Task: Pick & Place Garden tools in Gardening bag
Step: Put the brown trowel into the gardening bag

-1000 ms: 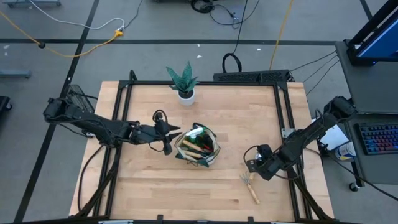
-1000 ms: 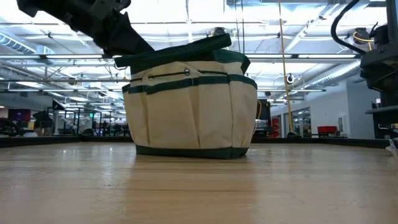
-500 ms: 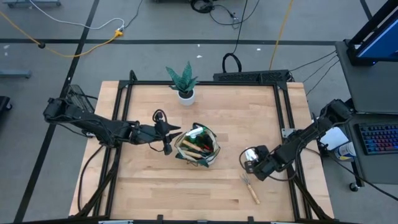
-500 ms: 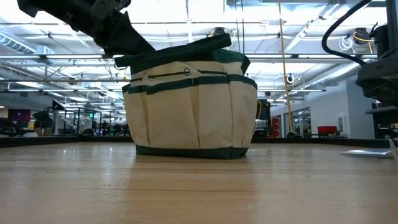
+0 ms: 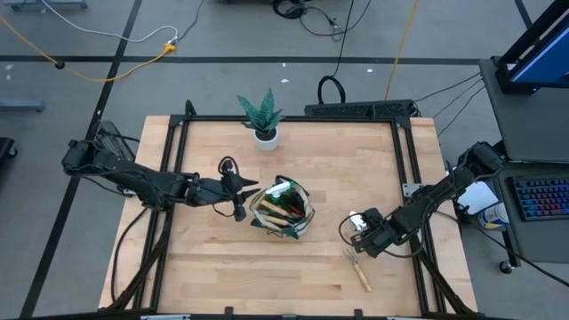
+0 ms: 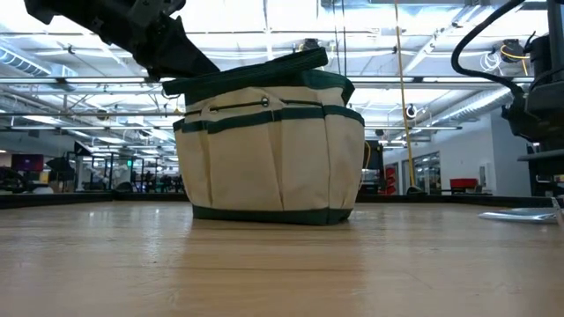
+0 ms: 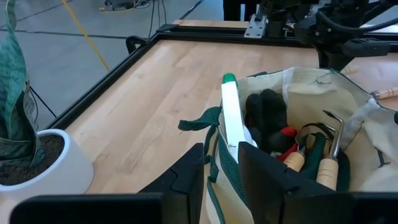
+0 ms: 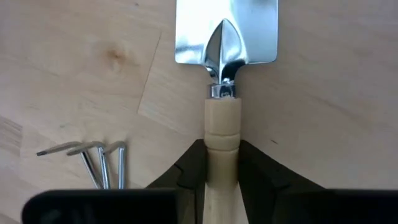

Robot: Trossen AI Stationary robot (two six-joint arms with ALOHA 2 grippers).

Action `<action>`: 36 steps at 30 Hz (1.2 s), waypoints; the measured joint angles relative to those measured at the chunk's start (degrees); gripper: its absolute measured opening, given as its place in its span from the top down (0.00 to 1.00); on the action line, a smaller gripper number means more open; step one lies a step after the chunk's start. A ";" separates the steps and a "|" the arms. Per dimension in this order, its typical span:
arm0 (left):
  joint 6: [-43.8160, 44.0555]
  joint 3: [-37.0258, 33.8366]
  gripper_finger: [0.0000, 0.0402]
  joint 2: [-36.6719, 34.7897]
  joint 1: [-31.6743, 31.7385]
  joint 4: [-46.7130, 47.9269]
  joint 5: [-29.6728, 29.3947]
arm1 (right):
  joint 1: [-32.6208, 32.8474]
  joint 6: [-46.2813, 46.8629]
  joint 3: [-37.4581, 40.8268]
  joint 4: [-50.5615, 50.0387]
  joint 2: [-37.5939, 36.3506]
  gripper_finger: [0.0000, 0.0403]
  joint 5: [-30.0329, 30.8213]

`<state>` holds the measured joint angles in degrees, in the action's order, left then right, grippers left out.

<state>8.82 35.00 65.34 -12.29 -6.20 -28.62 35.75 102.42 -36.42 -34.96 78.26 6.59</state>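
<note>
The beige gardening bag (image 5: 283,210) with green trim stands at the table's middle, and it also shows in the low view (image 6: 269,154). Inside it are a green-capped spray bottle (image 7: 231,118), a black-and-red glove (image 7: 266,118) and wooden-handled tools (image 7: 326,165). My left gripper (image 5: 249,192) is at the bag's left rim and shut on it. My right gripper (image 5: 357,231), right of the bag, is shut on a wooden-handled trowel (image 8: 225,37). A wooden-handled hand rake (image 5: 359,268) lies flat on the table just near of it. My left gripper pinches the bag's green-trimmed rim (image 7: 214,158) at its left side, one finger outside the bag and one inside. It comes level from the table's left. The bag stands on the table. My right gripper pinches the trowel's wooden handle (image 8: 222,134) between its two fingers, which lie along the handle. The metal blade (image 8: 227,28) points away from the fingers. It sits low over the tabletop; whether it touches I cannot tell.
A spiky green plant in a white pot (image 5: 264,120) stands at the table's far edge, and it shows in the left wrist view (image 7: 37,162). The rake's metal tines (image 8: 93,158) lie close beside my right gripper. Black frame rails (image 5: 409,169) run along the table's sides.
My right gripper has gone down a little and shut on the trowel. The trowel's blade has come into the low view, just above the tabletop. My left gripper and the bag have kept still.
</note>
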 joint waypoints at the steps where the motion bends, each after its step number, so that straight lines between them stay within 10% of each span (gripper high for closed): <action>1: 0.21 0.00 0.75 0.00 0.00 0.01 0.00 | 0.00 -0.40 0.01 -0.06 -0.36 0.85 0.16; 11: 1.36 0.02 0.75 0.00 0.00 0.03 0.02 | -0.15 -11.41 -0.65 -0.06 -7.55 0.85 12.15; 20: 7.03 0.02 0.75 0.02 0.00 0.47 0.07 | -3.70 -39.76 -4.36 9.62 -11.46 0.85 27.39; 29: 12.38 0.02 0.75 0.02 0.00 1.75 2.10 | -10.67 -76.45 -5.38 36.77 -11.56 0.85 27.88; 36: 13.42 0.02 0.75 0.02 0.00 2.22 5.95 | -15.91 -86.02 -5.38 45.87 -11.58 0.85 26.22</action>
<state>22.24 35.03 65.36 -12.29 -3.99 -22.68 19.84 16.39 -41.80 10.91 66.68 32.80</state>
